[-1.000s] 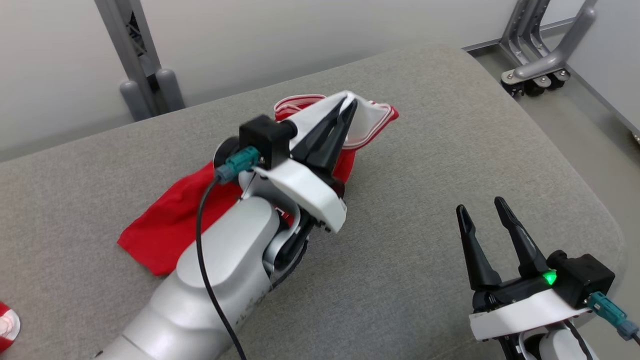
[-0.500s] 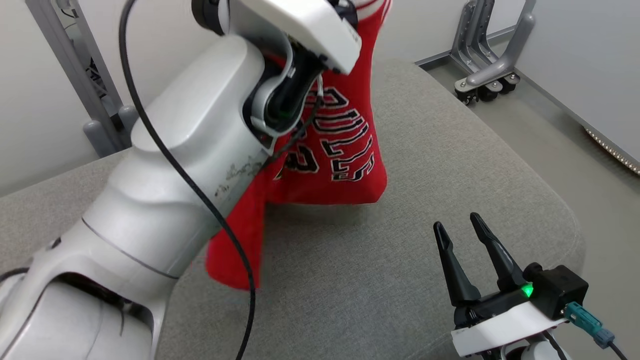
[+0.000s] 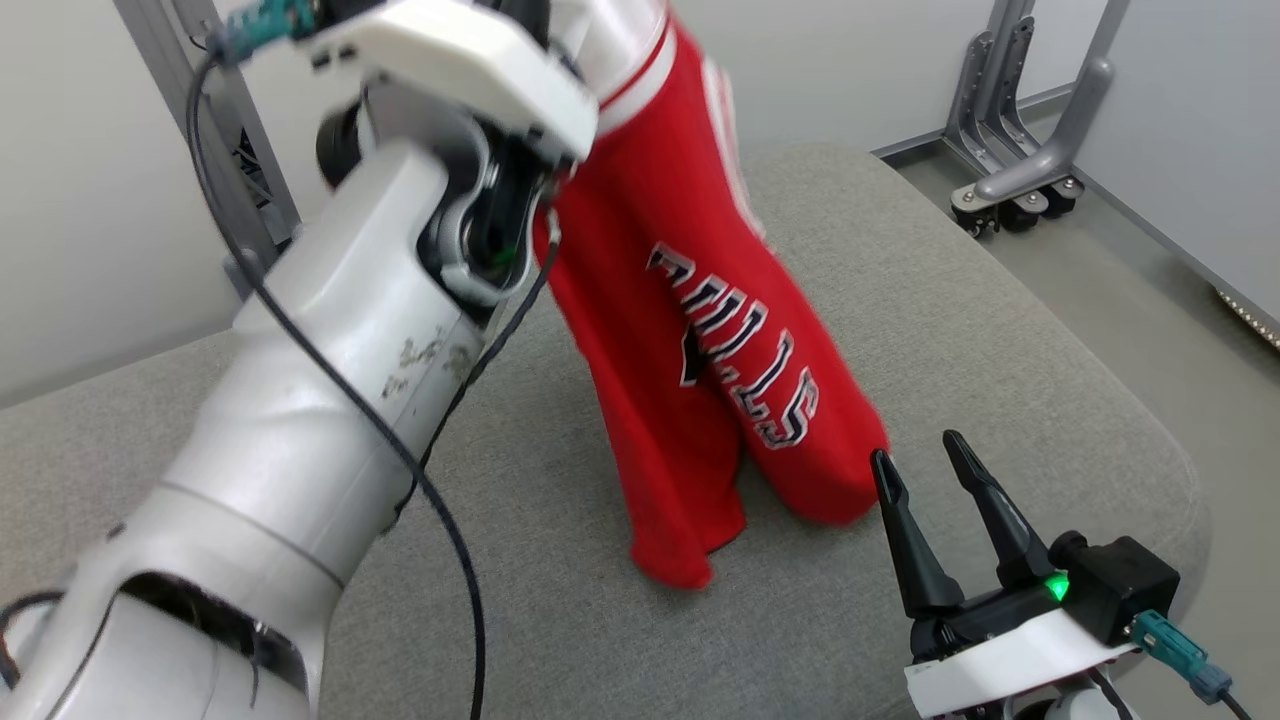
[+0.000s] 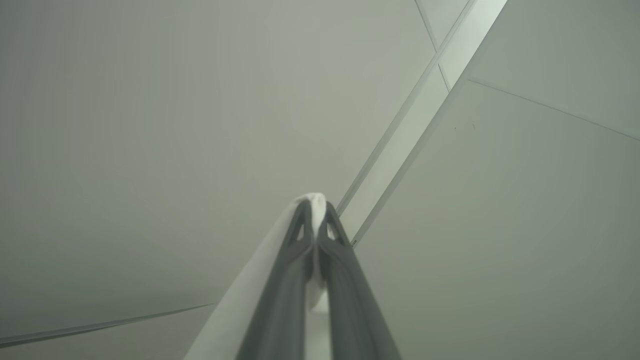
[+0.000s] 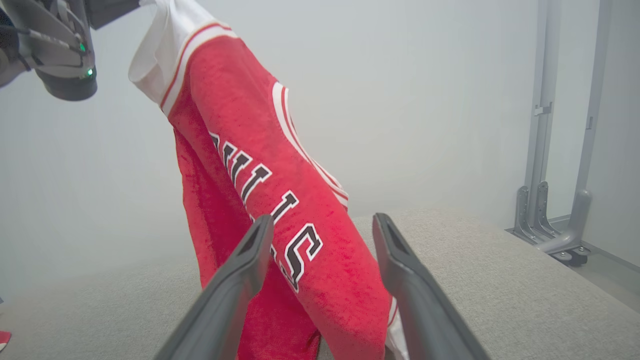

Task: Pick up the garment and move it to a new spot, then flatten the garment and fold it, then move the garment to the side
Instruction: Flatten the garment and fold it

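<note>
Garment: You are looking at a red jersey (image 3: 700, 300) of fuzzy cloth with white-and-red striped trim. It is hanging in the air above the grey fabric-covered worktop (image 3: 1000, 330), slanting down from the top centre of the head view toward the right tool.
Writing: Black letters outlined in white are running down the cloth. "ULLS" is reading clearly in the right wrist view, while the letter before it is lying half in a fold.
Left tool: Your left tool (image 4: 314, 212) is standing raised, its two dark fingers pressed together and pinching a white edge of the jersey at the tips.
Right tool: Your right tool (image 3: 915, 447) is sitting low at the right, fingers spread apart and holding nothing. The jersey's lower bulge is hanging just beside the nearer fingertip, and you cannot tell whether they are touching.
Lower end: The jersey's bottom is reaching down close to the worktop; contact is not showing clearly.
Background: A grey metal frame on castors (image 3: 1030, 150) is standing on the floor beyond the worktop's far right corner.
</note>
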Motion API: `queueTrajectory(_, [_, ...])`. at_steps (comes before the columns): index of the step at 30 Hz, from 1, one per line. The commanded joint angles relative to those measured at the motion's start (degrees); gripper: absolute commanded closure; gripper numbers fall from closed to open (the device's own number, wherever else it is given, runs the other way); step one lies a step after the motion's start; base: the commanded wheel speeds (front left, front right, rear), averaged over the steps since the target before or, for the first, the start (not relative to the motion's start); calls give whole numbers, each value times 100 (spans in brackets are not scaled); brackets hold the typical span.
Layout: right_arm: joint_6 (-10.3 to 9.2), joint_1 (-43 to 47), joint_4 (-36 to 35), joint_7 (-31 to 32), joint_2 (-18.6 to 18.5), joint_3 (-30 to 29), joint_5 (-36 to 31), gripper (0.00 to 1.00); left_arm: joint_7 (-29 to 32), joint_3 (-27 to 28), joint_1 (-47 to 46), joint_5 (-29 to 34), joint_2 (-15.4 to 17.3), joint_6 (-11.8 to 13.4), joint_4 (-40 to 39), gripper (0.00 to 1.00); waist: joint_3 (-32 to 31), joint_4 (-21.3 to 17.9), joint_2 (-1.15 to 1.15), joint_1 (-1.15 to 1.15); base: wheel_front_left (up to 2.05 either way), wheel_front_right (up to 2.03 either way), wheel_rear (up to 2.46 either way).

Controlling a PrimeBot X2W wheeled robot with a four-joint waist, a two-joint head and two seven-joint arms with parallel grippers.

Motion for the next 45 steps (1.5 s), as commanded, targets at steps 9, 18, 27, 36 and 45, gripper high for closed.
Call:
queueTrajectory(9, [1, 208, -54, -5, -15, 29, -34, 0, -197, 565, 1672, -350, 606, -385, 1133, 100, 30, 474, 0, 0, 0, 0, 0])
queueTrajectory(18, [1, 92, 15, -5, -36, 173, 13, 0, -208, 1914, 2097, 1132, 1112, -328, 908, 76, 122, 657, 0, 0, 0, 0, 0])
queueTrajectory(27, [1, 50, 84, -5, -71, 280, 109, 0, -203, 3192, 3272, 3318, 1206, -22, -342, 0, 200, 664, 0, 0, 0, 0, 0])
queueTrajectory(36, [1, 124, 158, -5, -129, 195, 142, 0, -203, 4003, 4810, 5023, 788, -58, -2397, 0, 128, 888, 0, 0, 0, 0, 0])
queueTrajectory(45, [1, 197, 138, -5, -203, 116, 82, 0, -203, 3980, 6426, 6037, 228, -223, -3985, 0, -42, 1291, 0, 0, 0, 0, 0])
